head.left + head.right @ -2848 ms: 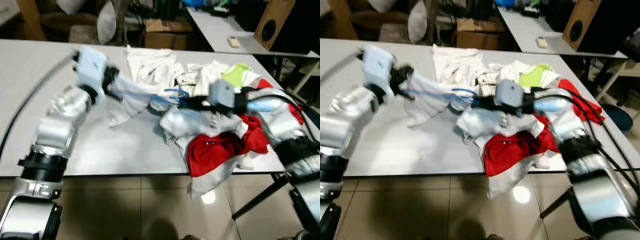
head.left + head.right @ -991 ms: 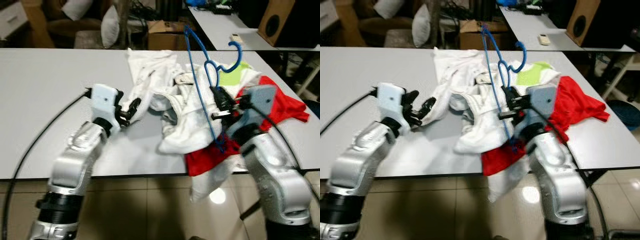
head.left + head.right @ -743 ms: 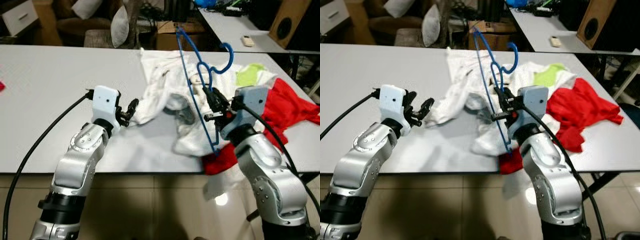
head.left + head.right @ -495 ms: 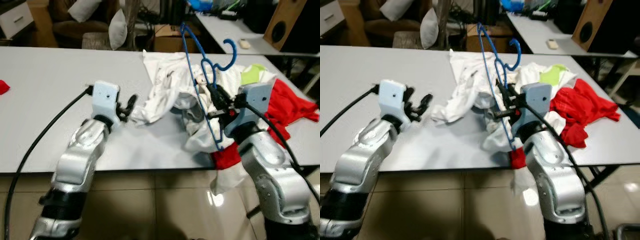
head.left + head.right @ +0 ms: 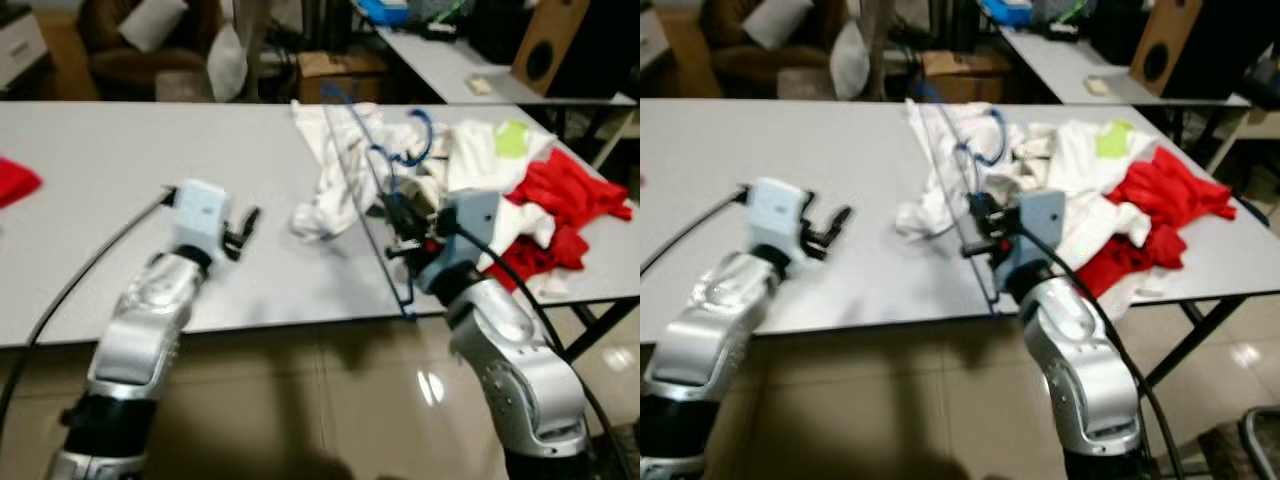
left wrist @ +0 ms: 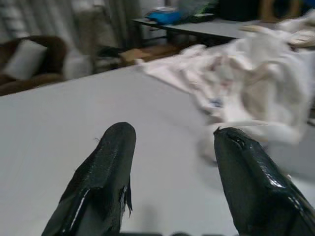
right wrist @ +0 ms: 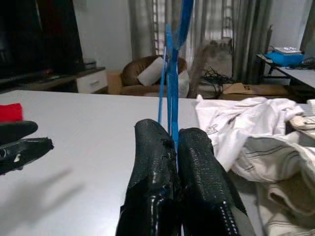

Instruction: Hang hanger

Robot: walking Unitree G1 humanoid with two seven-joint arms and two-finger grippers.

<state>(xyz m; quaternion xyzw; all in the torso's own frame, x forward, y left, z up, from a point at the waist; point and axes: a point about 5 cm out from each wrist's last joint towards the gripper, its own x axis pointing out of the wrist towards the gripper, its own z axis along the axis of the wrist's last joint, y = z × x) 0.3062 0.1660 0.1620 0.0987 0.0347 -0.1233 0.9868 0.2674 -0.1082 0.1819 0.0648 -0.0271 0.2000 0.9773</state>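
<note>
Hanger (image 5: 385, 190), blue and thin-wired, is pinched between the two black fingers of my right gripper (image 7: 174, 147), which are pressed together on one of its bars. In the right wrist view the wire rises straight up from between the pads (image 7: 150, 162) and runs out of the picture at the 12 o'clock edge, so its hook end is cut off there. In the head views the hanger stands tilted over the table (image 5: 90, 190): its hook curls at about 1 o'clock from my gripper, one long side slants up toward 11 o'clock, and its lowest corner hangs past the near table edge at 6 o'clock. Motion blur softens the wire, and I cannot trace every bar against the clothing behind it.

My left gripper (image 6: 170, 147) is held over the bare table top, fingers spread apart with nothing between them. Their roots are cut off at the bottom of the left wrist view.

Beyond the right gripper, from 12 to 3 o'clock, lies the white clothing pile (image 5: 340, 190), crumpled; I cannot count the separate garments. Further toward 2 o'clock is red clothing (image 5: 565, 195), part of it draped over the table's far right edge, and a pale green patch (image 5: 513, 138) on a white garment. A red scrap (image 5: 15, 180) is cut off at the left border of the head view. Behind the table, a second table and a speaker (image 5: 545, 45) are blurred.
</note>
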